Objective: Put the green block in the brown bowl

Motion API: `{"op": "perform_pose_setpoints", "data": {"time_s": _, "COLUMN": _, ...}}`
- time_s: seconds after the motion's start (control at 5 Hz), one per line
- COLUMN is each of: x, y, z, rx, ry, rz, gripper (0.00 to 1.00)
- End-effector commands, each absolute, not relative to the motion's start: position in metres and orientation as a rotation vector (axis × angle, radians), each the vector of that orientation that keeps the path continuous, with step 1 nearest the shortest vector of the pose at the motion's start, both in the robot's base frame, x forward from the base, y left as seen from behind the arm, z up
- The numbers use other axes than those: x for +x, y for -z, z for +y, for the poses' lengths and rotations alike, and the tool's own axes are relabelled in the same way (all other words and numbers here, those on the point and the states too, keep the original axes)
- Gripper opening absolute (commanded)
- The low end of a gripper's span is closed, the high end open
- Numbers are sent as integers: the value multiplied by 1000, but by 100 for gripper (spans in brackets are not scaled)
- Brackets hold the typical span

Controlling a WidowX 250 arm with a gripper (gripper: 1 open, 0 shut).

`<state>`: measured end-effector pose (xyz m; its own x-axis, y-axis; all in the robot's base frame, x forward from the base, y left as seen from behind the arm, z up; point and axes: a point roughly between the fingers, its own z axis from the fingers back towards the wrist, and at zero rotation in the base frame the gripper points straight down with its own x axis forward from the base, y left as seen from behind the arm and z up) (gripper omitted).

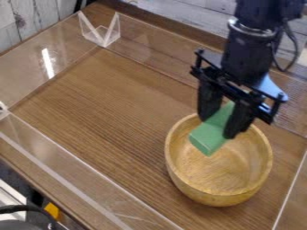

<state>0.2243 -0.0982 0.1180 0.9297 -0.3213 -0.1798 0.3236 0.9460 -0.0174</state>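
Observation:
A bright green block (213, 135) hangs tilted in the air, its lower end over the hollow of the brown bowl (204, 184). My black gripper (231, 111) points down from above and is shut on the block's upper end. The bowl is a wide light-brown wooden one with a thick rim, standing on the wood-grain table at the right front. The block sits above the bowl's left-rear part, clear of the rim and the bottom. The fingers hide the top of the block.
A clear plastic wall (84, 193) runs along the table's front and left edges. A clear folded plastic stand (100, 30) is at the back left. The wood-grain tabletop (96, 99) stretches left of the bowl.

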Motion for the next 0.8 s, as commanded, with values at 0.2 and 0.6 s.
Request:
{"op": "perform_pose_setpoints", "data": {"time_s": 0.2, "x": 222, "y": -116, "z": -107, "rx": -2, "ry": 369, "rz": 149, "gripper": 0}}
{"op": "perform_pose_setpoints", "data": {"time_s": 0.6, "x": 221, "y": -107, "z": -107, "rx": -9, "ry": 381, "rz": 153, "gripper": 0}}
